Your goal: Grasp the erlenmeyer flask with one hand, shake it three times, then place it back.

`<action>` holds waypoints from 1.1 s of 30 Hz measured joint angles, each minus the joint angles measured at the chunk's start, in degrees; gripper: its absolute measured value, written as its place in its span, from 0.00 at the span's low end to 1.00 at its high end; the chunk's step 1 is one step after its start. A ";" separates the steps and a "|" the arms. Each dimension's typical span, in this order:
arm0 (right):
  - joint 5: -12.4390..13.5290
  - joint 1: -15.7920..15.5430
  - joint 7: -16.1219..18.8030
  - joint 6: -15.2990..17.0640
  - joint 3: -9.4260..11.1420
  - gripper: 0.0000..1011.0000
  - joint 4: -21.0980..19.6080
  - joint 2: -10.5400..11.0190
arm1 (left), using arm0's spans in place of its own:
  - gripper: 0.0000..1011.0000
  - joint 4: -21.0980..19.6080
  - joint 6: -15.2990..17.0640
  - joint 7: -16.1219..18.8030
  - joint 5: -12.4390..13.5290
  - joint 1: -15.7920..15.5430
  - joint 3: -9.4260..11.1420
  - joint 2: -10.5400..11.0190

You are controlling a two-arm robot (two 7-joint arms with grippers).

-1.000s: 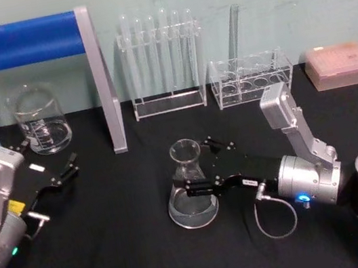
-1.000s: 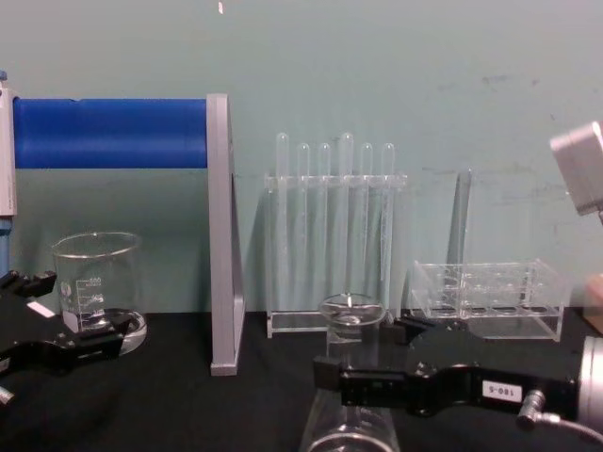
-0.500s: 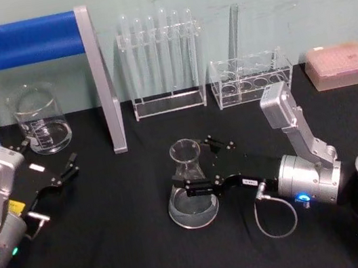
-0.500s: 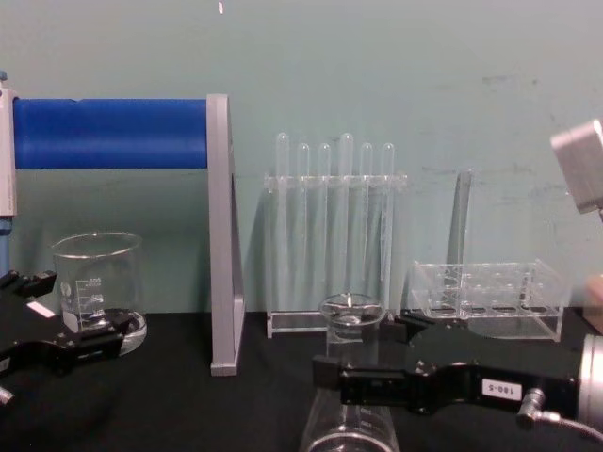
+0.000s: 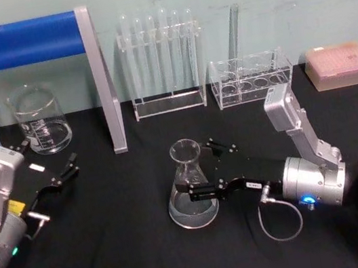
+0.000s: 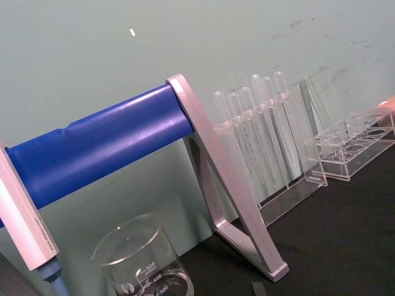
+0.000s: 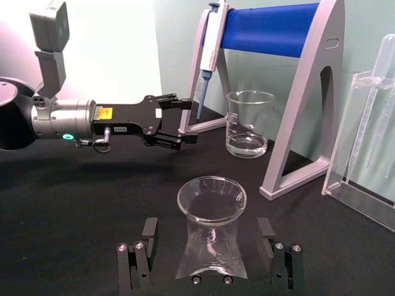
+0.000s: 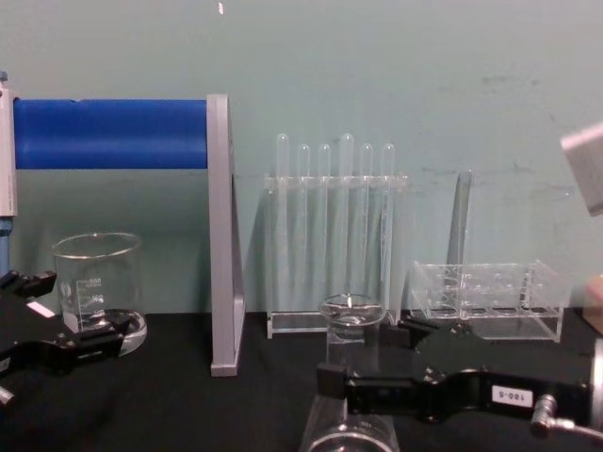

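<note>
The erlenmeyer flask [image 5: 190, 188] stood on the desk [image 5: 117, 254]; the right gripper's [image 5: 198, 172] fingers [image 7: 137, 262] straddled its neck, apart, touching nothing.

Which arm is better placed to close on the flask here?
Right. The right gripper already has its open fingers on both sides of the erlenmeyer flask. The left gripper sits far off near the beaker.
</note>
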 joint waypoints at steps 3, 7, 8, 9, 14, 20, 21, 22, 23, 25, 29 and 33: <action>0.08 -0.41 0.03 -0.07 0.00 0.99 -0.47 0.45 | 0.99 0.00 0.00 0.00 0.00 0.00 0.00 0.00; 0.21 -1.07 -0.14 -0.10 0.16 0.99 -1.29 1.02 | 0.99 0.00 0.00 0.00 0.00 0.00 0.00 0.00; 0.30 -1.37 -0.31 -0.10 0.32 0.99 -1.65 1.27 | 0.99 0.00 0.00 0.00 0.00 0.00 0.00 0.00; 0.33 -1.51 -0.42 -0.10 0.38 0.99 -1.80 1.36 | 0.99 0.00 0.00 0.00 0.00 0.00 0.00 0.00; 0.56 -2.59 -1.23 -0.05 1.04 0.99 -3.03 2.21 | 0.99 0.00 0.00 0.00 0.00 0.00 0.00 0.00; 0.69 -4.11 -1.98 -0.07 1.91 0.99 -4.74 3.57 | 0.99 0.00 0.00 0.00 0.00 0.00 0.00 0.00; 0.69 -4.32 -2.10 -0.06 2.04 0.99 -4.97 3.76 | 0.99 0.00 0.00 0.00 0.00 0.00 0.00 0.00; 0.69 -4.78 -2.46 -0.06 2.33 0.99 -5.40 4.11 | 0.99 0.00 0.00 0.00 0.00 0.00 0.00 0.00; 0.70 -5.04 -2.66 -0.04 2.52 0.99 -5.64 4.31 | 0.99 0.00 0.00 0.00 0.00 0.00 0.00 0.00; 0.79 -5.83 -3.53 0.12 3.26 0.99 -6.33 4.83 | 0.99 0.00 0.00 0.00 0.00 0.00 0.00 0.00; 0.94 -7.09 -5.05 0.26 4.59 0.99 -7.06 5.45 | 0.99 0.00 0.00 0.00 0.00 0.00 0.00 0.00; 1.02 -8.08 -6.71 0.32 6.09 0.99 -7.48 5.61 | 0.99 0.00 0.00 0.00 0.00 0.00 0.00 0.00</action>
